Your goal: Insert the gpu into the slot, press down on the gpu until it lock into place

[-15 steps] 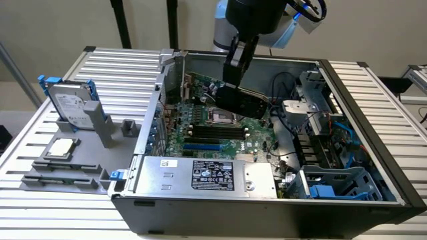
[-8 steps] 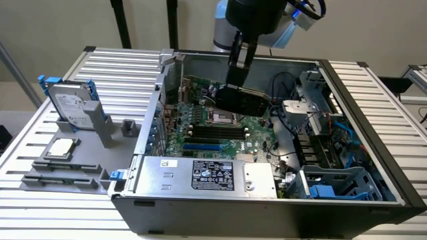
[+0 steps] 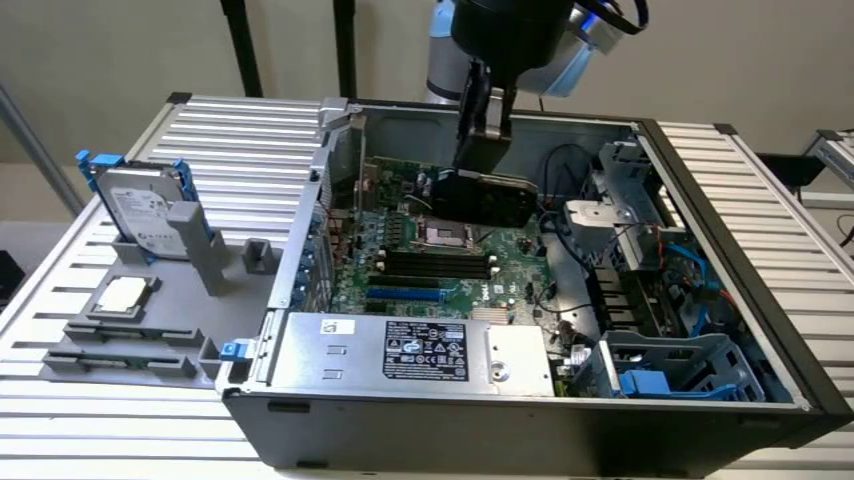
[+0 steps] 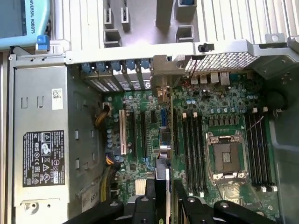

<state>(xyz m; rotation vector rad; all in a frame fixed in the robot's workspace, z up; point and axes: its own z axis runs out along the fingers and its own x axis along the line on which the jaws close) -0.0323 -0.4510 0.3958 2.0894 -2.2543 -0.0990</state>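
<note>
Nearest: power supply (image 3: 414,350) along front of open case (image 3: 534,430), label up. Behind it motherboard (image 3: 454,270), right side partly masked by cables. Over board's far part, gpu (image 3: 483,197) hangs black face out, gripper (image 3: 483,150) clamped on its top edge. Can't make out if lower edge touches any slot. Wrist view: card just thin edge-on sliver between fingers (image 4: 142,207), those cut off by frame. Arm cropped up top in exterior view. Exterior view's left: hard drive (image 3: 140,215) upright on desk (image 3: 120,420).
</note>
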